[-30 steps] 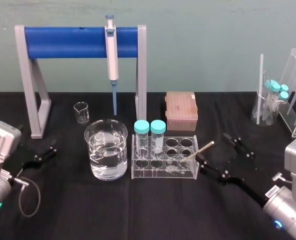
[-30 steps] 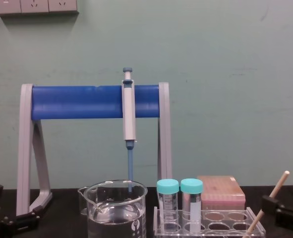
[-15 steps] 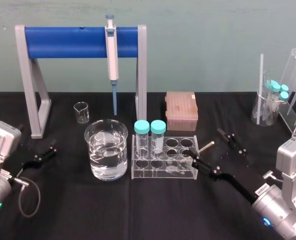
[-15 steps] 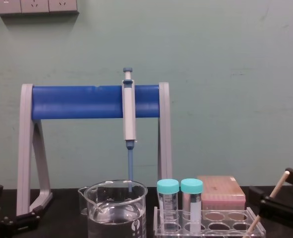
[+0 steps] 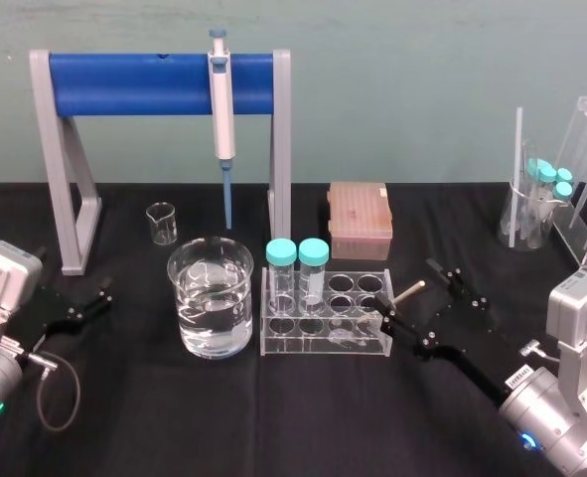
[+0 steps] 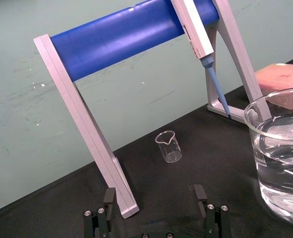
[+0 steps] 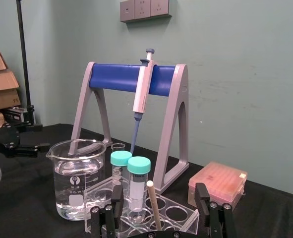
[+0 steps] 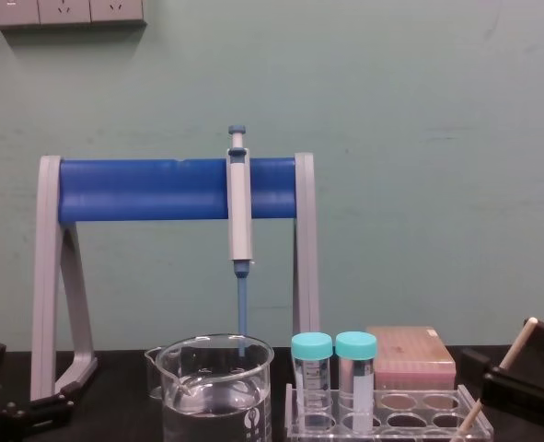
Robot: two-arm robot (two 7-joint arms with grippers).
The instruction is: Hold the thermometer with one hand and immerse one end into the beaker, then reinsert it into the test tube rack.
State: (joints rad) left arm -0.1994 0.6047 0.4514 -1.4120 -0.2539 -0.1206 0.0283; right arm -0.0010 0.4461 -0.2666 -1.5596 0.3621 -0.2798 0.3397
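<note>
In the head view, the thermometer [image 5: 404,293] stands in the right front corner hole of the rack [image 5: 323,338]. It leans up and to the right, with its rounded tip past the rack's right edge. The right gripper [image 5: 409,290] straddles it with fingers spread, having moved closer over the last second, while the stick has not shifted. The beaker [image 5: 212,296] sits just left of the rack. The left gripper [image 5: 79,303] rests near the bench's left edge.

The left wrist view shows its fingers [image 6: 109,197] apart.

In the right wrist view, the thermometer [image 7: 153,206] rises between the open fingers [image 7: 202,196], touching neither.

The chest view shows the same rightward lean [image 8: 523,337].
</note>
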